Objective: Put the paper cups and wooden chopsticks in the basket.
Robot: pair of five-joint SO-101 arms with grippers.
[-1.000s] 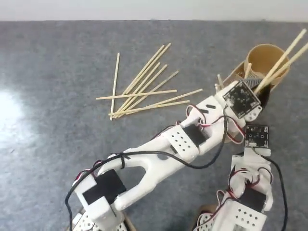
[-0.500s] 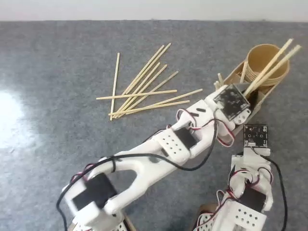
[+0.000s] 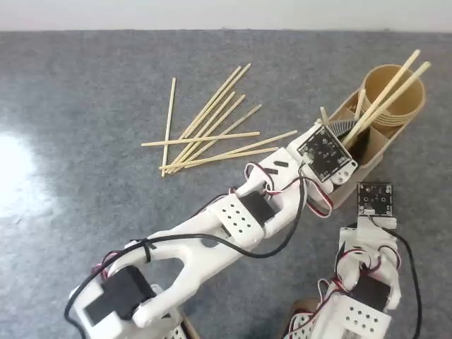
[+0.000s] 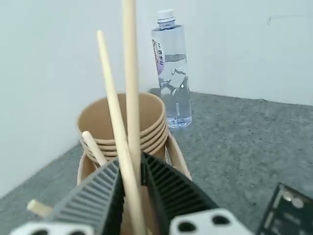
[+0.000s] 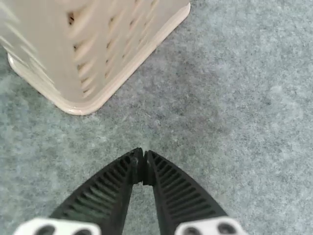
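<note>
Basket [image 3: 382,143]: in the high view the left wrist covers only part of its near end, leaving most of it exposed. How far the near end extends cannot be made out.

Basket contents: a nested stack of paper cups [image 3: 393,99] at the far end, with a few sticks [image 3: 359,103] leaning beside it.

Left hand [image 4: 130,169]: clamped on two chopsticks [image 4: 129,73] that slant up across the cups' mouth. Their lower ends are hidden between the fingers.

Right hand [image 5: 143,169]: fingers together, nothing held, low over the desk [image 3: 70,106] and near a basket corner. In the high view its wrist board hides it.

Loose chopsticks [image 3: 212,134]: fanned out on the desk, well apart from the basket.

Water bottle [image 4: 172,73]: upright by the wall behind the cups.
</note>
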